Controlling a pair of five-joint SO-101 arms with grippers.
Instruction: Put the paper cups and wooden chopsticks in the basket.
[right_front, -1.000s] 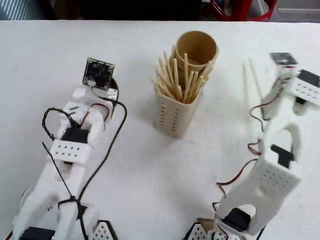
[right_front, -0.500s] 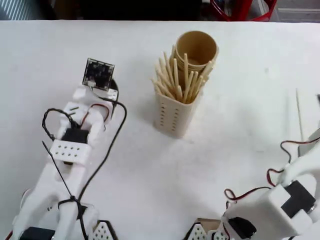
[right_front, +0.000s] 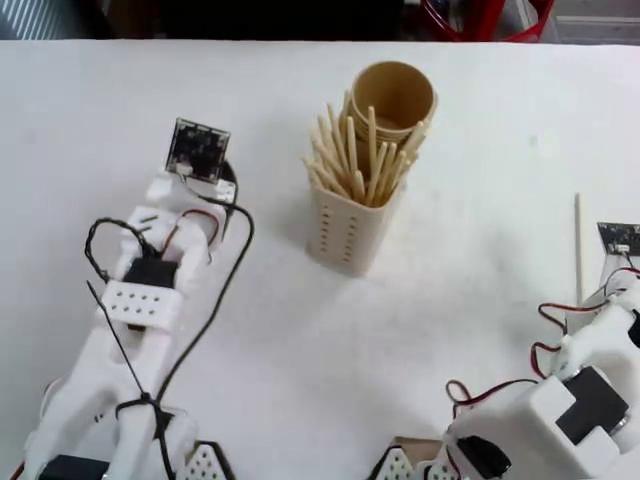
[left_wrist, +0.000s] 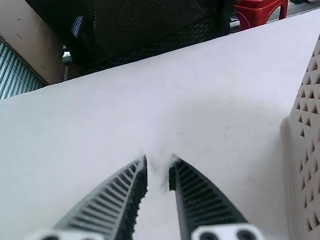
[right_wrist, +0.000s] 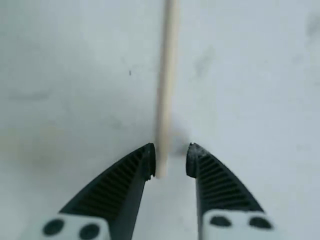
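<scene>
- Basket (right_front: 350, 235): cream, walls patterned with small holes.
- Paper cups (right_front: 392, 95) in it: tan.
- Chopsticks (right_front: 355, 160) in it, and one chopstick (right_front: 578, 245) well apart from it: pale wood.
- Table (right_front: 150, 90): white.

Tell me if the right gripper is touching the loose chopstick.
Cannot tell. In the right wrist view the chopstick lies between the fingers, close beside one.

I worked in what looked like a lab or office: a white table (right_front: 300, 340) under me, a black mesh chair (left_wrist: 150, 25) behind it.
</scene>
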